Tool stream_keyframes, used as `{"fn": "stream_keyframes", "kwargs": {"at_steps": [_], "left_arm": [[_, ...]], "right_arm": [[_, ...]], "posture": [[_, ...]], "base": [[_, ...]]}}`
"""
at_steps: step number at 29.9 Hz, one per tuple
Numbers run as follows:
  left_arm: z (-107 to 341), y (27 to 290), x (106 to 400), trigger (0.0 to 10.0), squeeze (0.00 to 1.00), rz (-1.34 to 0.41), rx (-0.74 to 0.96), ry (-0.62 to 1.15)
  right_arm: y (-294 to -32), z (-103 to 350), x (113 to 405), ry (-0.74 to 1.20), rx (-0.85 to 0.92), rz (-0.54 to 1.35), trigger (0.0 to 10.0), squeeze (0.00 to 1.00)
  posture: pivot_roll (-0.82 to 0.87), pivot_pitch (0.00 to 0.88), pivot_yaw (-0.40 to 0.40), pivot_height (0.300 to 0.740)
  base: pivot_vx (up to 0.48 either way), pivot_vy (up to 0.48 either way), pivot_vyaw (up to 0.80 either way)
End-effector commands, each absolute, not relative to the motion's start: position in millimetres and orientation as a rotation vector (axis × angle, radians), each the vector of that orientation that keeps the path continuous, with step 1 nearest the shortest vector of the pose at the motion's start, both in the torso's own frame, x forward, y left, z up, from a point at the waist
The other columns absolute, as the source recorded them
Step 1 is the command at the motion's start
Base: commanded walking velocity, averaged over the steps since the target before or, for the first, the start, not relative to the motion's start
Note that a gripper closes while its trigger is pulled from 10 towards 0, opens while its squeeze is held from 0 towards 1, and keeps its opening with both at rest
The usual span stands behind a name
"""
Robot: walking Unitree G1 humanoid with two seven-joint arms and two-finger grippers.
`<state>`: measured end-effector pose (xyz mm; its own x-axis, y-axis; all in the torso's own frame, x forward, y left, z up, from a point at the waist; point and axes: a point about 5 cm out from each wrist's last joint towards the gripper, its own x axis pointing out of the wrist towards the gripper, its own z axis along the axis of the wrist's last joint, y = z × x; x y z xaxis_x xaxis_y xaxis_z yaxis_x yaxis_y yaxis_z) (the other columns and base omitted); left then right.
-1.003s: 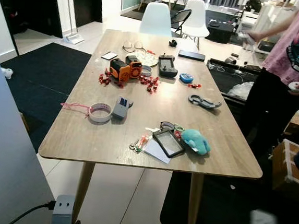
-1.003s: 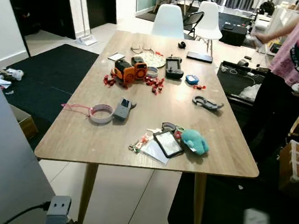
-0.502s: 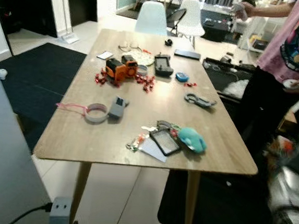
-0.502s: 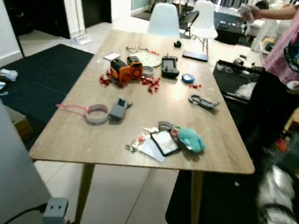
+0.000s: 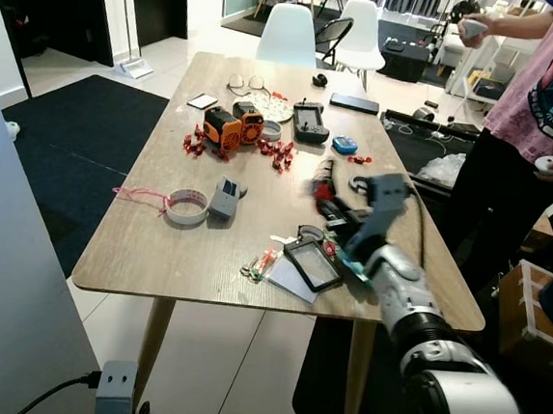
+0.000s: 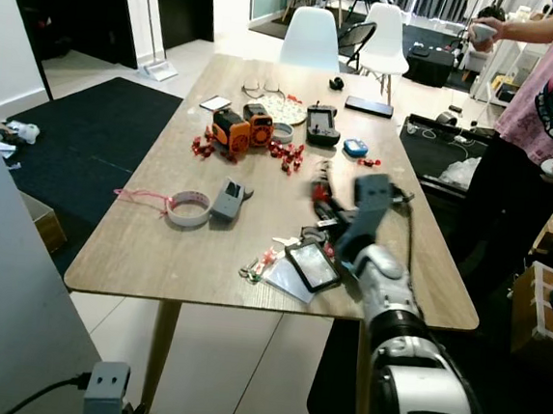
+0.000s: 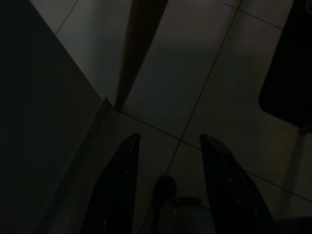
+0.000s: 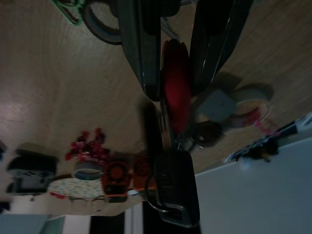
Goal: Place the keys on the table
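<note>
Nearest the camera, the right arm reaches out over the near right part of the wooden table (image 5: 157, 245), and the right gripper (image 8: 176, 73) hangs above the tabletop with its two black fingers closed on the keys (image 8: 176, 161). In the right wrist view a red tag sits pinched between the fingers, and a dark key fob on a ring dangles below it, clear of the wood. The left gripper (image 7: 168, 195) hangs idle low beside the table, its fingers spread apart over the tiled floor (image 7: 195, 73).

Just under the right arm lie a small tablet-like device (image 5: 312, 264) and some papers; further left rest a roll of tape (image 5: 186, 206) and a grey box (image 5: 224, 200). Beyond them stand orange toy pieces (image 5: 231, 126), a handheld controller (image 5: 310, 121) and glasses (image 5: 246, 84). A person (image 5: 547, 105) stands at the table's right side.

The carrying looks done: the keys are over the table. What remains is lowering them to the surface and releasing.
</note>
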<state>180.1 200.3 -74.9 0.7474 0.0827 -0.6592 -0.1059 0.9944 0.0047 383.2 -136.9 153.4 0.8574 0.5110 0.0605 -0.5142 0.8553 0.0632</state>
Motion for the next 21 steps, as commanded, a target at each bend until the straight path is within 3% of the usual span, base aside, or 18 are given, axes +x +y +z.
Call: {"fn": "stream_keyframes", "kwargs": {"at_steps": [1,8,17,18,21], "left_arm": [[-76,198,178,10.0,0.0,0.099,-0.039,0.724],[-76,197,179,10.0,0.0,0.091,-0.037,0.72],[-76,196,179,10.0,0.0,0.082,-0.035,0.723],[-76,197,179,10.0,0.0,0.081,-0.034,0.722],[-75,197,180,10.0,0.0,0.081,-0.035,0.721]], "right_arm": [[-139,149,382,-0.012,0.051,0.563,10.0,0.0],[-130,132,370,0.066,-0.02,0.7,10.0,0.0],[-132,128,368,0.079,-0.027,0.696,10.0,0.0],[-134,130,368,0.076,0.029,0.698,10.0,1.0],[-135,133,368,0.067,0.091,0.717,10.0,1.0]], "posture": [[0.08,0.0,-0.062,0.74],[0.08,0.0,-0.056,0.74],[0.08,0.0,-0.055,0.74],[0.08,0.0,-0.054,0.74],[0.08,0.0,-0.055,0.74]], "base": [[0.0,0.0,0.0],[0.0,0.0,0.0],[0.0,0.0,0.0],[0.0,0.0,0.0],[0.0,0.0,0.0]]}}
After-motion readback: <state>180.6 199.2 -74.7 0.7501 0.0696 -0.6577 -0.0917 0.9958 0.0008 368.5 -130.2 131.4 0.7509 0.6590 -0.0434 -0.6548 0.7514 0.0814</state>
